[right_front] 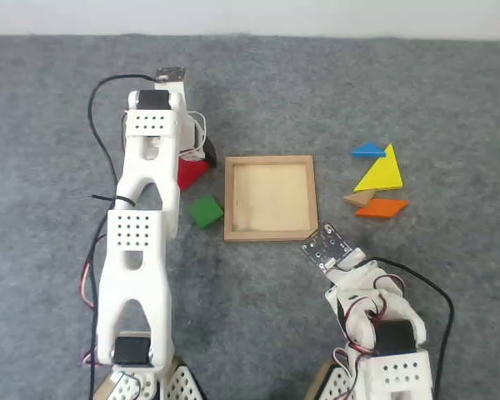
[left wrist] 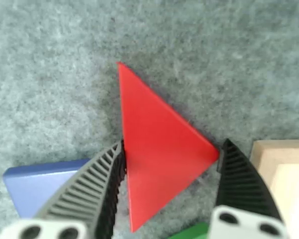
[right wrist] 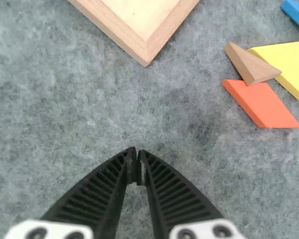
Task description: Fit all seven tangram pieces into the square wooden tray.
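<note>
The square wooden tray (right_front: 270, 197) lies empty at the table's middle. A red triangle (left wrist: 154, 144) rests flat on the carpet just left of the tray. My left gripper (left wrist: 173, 145) is open and straddles it, one finger (left wrist: 97, 189) against a long edge and the other near a corner. A blue piece (left wrist: 37, 184) and a green square (right_front: 206, 211) lie close by. Right of the tray sit a small blue triangle (right_front: 368, 151), a yellow triangle (right_front: 382, 173), a tan triangle (right_front: 360, 197) and an orange parallelogram (right_front: 382, 207). My right gripper (right wrist: 138, 152) is shut and holds nothing, hovering over carpet off the tray's near right corner (right wrist: 139, 25).
The left arm (right_front: 142, 242) stretches along the left side of the grey carpet and covers part of the pieces there. The right arm (right_front: 375, 333) sits low at the front right. Open carpet lies in front of the tray and behind it.
</note>
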You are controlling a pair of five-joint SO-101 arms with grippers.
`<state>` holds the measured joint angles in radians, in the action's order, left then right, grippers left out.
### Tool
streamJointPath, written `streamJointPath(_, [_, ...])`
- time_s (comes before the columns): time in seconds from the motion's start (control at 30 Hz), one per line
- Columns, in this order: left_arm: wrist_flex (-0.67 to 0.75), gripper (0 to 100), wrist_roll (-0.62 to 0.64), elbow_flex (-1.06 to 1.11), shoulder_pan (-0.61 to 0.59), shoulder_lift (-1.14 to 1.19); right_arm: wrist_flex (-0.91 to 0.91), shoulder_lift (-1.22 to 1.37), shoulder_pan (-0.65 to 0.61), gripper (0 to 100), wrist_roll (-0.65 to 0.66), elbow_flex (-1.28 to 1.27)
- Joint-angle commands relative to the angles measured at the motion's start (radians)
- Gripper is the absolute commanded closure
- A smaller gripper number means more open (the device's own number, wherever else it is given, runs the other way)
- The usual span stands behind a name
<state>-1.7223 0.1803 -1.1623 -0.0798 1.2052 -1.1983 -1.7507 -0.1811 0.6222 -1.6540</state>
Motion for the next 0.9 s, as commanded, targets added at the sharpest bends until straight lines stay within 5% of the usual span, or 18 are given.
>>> streamJointPath(0.0, [-0.034,79,-0.043,-0.013,0.051,-0.048,0.019,0.010,-0.007,99.0,0.008,0.008])
streamJointPath(0.53, [-0.035,82,-0.049,-0.012,0.060,-0.048,0.019,0.010,-0.007,99.0,0.008,0.009])
streamJointPath(0.87, [-0.037,95,-0.068,0.005,0.147,-0.049,0.019,0.010,-0.007,99.0,0.008,0.009])
